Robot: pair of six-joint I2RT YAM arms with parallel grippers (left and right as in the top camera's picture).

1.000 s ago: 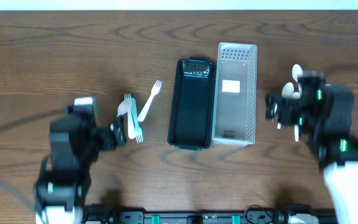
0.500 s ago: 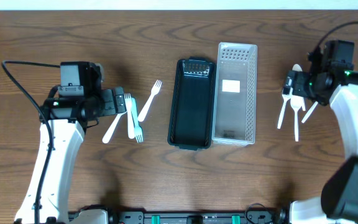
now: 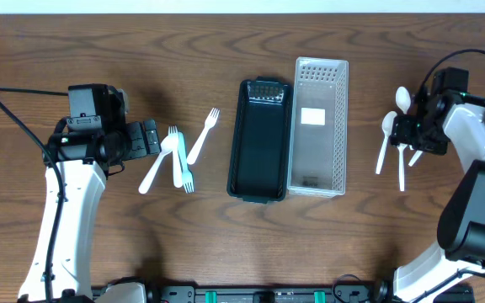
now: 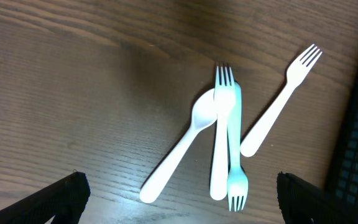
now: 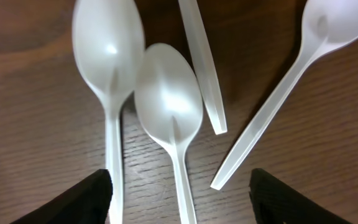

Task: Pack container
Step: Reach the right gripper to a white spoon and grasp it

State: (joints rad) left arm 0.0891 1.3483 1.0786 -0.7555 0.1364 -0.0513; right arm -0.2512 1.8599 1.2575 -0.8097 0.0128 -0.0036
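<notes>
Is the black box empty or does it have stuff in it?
Empty, as far as the overhead view shows: the black box has a bare floor. The forks and spoons lie outside on the table.

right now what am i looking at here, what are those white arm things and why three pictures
Those are two robot arms at a wooden table. The wide picture is from a camera above the table. The other two come from a camera on each wrist, looking down. In the middle lie a black tray and a white perforated basket, side by side. The left fingers, the dark shapes in the bottom corners of that wrist picture, hang open over three plastic forks and a spoon. The right fingers hang open over three white spoons and one more handle whose head is out of view. Nothing is held yet.
</notes>
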